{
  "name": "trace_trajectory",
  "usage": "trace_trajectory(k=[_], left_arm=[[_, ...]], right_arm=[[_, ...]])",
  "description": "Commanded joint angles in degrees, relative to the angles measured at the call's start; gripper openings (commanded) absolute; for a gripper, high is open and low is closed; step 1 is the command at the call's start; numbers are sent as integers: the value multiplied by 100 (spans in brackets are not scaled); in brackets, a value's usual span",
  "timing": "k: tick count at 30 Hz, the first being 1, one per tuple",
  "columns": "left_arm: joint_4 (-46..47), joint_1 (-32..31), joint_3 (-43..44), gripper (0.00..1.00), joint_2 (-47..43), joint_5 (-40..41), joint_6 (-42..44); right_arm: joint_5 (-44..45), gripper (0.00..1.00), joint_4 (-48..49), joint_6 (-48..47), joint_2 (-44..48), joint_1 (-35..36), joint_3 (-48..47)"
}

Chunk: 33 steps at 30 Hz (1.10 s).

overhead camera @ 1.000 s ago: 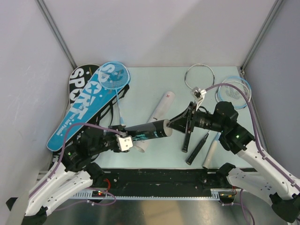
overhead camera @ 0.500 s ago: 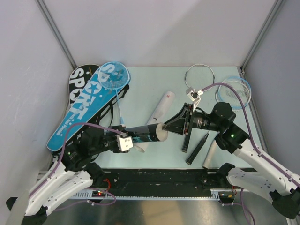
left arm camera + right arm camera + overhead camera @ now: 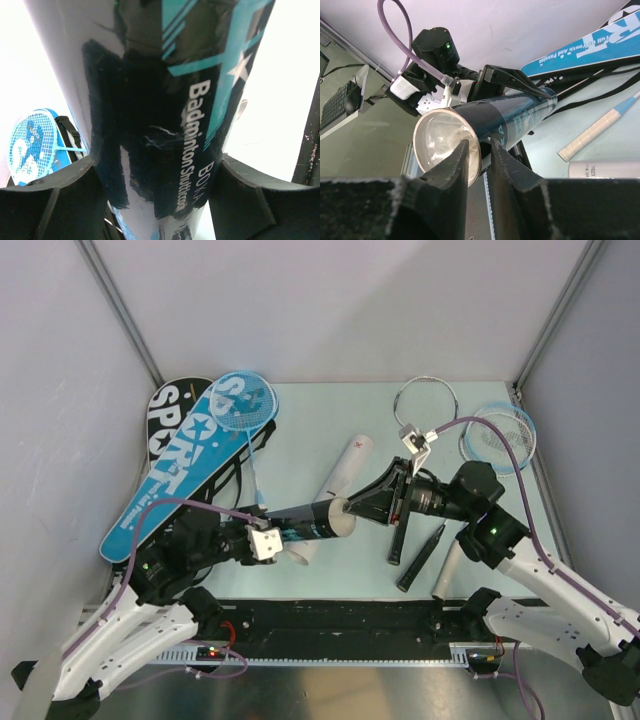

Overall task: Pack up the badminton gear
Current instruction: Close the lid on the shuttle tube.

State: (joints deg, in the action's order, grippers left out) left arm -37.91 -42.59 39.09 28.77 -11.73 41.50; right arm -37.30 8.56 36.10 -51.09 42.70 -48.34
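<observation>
I read this as robot lab cell: white panel walls (image 3: 330,300) on metal corner posts (image 3: 120,310), pale table (image 3: 330,420), mounting rail (image 3: 340,625) along near edge, keyboard (image 3: 337,102) beyond cell.

Pale green table (image 3: 300,430), walled on three sides; at far left lay a black "SPORT" cover (image 3: 168,410) with a blue "SPORT" cover (image 3: 170,480) slanted across it, and a blue racket (image 3: 245,400) rested head-first on the blue cover's far end. A white tube (image 3: 345,468) lay diagonally mid-table, its middle hidden; a silver racket head (image 3: 426,400) lay at far centre-right, a light-blue-rimmed racket head (image 3: 503,435) just right of it. Near right lay a black handle (image 3: 422,557) beside a white handle (image 3: 448,565); which racket each belonged to could not be told.
</observation>
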Motion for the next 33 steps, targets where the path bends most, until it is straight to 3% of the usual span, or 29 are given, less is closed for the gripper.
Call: trace_trajectory(k=[1, 5, 13, 20, 29, 33], left_arm=[[1571, -99, 615, 41, -53, -813, -196], [1579, -92, 612, 41, -33, -705, -314], [1591, -98, 628, 42, 34, -630, -433], [1592, -92, 634, 42, 128, -203, -667], [1592, -94, 700, 42, 423, 362, -1172], [1671, -92, 780, 46, 627, 640, -1414]], right_arm=[[513, 34, -524, -38, -165, 158, 249], [747, 45, -611, -114, -64, 293, 247], [836, 36, -644, -150, -187, 453, 246], [1486, 44, -671, 27, 270, 370, 104], [3138, 67, -1135, -44, 1643, 287, -18], [3488, 84, -1363, -202, 2060, 291, -18]])
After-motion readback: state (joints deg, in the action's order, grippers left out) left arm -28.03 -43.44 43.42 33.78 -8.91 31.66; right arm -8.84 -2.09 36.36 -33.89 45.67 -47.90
